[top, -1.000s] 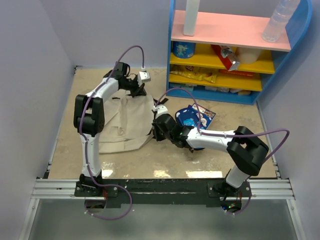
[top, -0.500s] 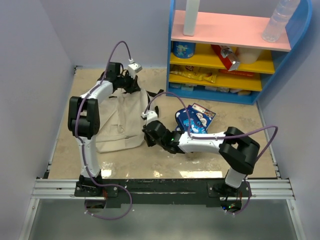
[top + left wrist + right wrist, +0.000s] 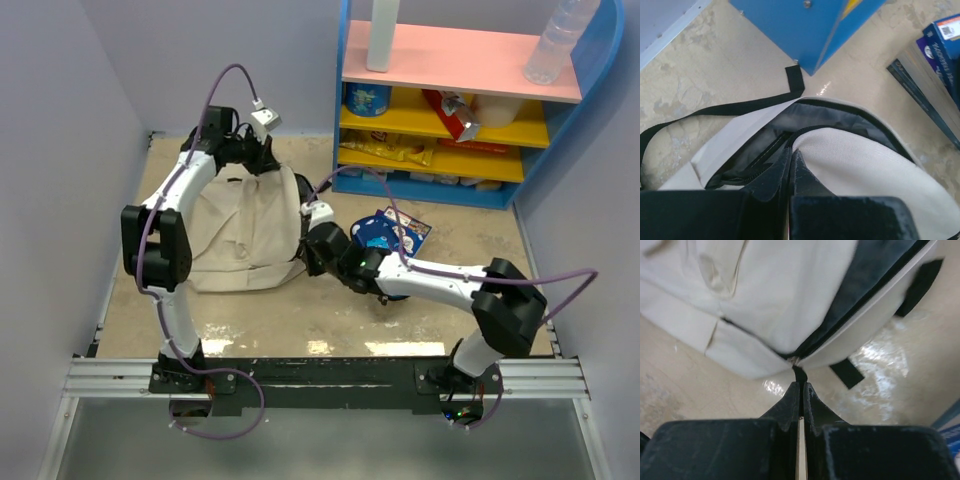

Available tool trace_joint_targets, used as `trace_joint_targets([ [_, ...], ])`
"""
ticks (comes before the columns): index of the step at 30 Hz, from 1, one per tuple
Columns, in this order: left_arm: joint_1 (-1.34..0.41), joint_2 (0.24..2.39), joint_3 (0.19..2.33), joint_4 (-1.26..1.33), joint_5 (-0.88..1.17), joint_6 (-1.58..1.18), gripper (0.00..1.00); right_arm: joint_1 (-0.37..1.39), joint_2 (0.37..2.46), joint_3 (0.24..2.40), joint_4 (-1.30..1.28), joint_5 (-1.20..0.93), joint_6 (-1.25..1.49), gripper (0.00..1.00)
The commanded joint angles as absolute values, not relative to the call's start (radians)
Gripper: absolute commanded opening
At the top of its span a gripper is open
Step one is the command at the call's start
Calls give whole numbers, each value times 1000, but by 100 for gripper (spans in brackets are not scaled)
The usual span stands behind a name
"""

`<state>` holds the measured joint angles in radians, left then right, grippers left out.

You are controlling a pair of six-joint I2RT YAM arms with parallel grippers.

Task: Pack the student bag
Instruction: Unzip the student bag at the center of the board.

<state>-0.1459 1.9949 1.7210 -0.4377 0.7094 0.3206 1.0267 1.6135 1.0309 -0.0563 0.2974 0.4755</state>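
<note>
The student bag [image 3: 245, 232] is a cream canvas backpack with black straps, lying on the floor at centre left. My left gripper [image 3: 262, 162] is shut on the bag's top rim beside the zip [image 3: 791, 153], and holds the mouth up; the grey lining [image 3: 830, 118] shows inside. My right gripper [image 3: 306, 254] is at the bag's right lower edge, shut on the black zipper pull [image 3: 800, 374] where the open zip ends. The cream fabric [image 3: 790, 290] fills the upper part of the right wrist view.
A blue shelf unit [image 3: 470, 110] with pink and yellow shelves, snacks and a bottle stands at the back right; its base [image 3: 805, 25] is close to the bag. Blue books [image 3: 392, 233] lie under the right arm and show in the left wrist view [image 3: 940, 45]. Walls close the left side.
My left gripper moved back and left, lifting the bag's top rim. My right gripper swung left, then back right, with the zipper pull in it. The bag now stands fuller and wider open.
</note>
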Motion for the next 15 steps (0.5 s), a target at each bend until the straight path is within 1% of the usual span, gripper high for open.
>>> trace_joint_targets([
  [1, -196, 1895, 1740, -555, 795, 442, 1, 999, 1565, 1086, -75, 272, 468, 0],
  [2, -199, 1881, 1706, -546, 790, 436, 6, 999, 1589, 1103, -75, 259, 478, 0],
  [5, -196, 1861, 1665, -512, 772, 405, 43, 1000, 1617, 1144, -66, 230, 495, 0],
  [6, -189, 1853, 1657, -503, 747, 381, 69, 1000, 1627, 1146, -60, 227, 499, 0],
  [7, -181, 1845, 1651, -497, 735, 368, 81, 1002, 1629, 1143, -58, 226, 503, 0],
  [8, -175, 1832, 1648, -489, 726, 351, 85, 1000, 1632, 1140, -54, 219, 511, 0],
  [10, -157, 1810, 1646, -488, 716, 335, 86, 1003, 1631, 1124, -45, 216, 518, 0],
  [13, -150, 1795, 1634, -523, 741, 308, 83, 1014, 1631, 1105, -32, 215, 529, 0],
  [14, -152, 1793, 1620, -544, 786, 283, 81, 1017, 1631, 1101, -31, 216, 534, 0],
  [15, -159, 1792, 1599, -548, 799, 267, 80, 1023, 1629, 1097, -28, 219, 537, 0],
])
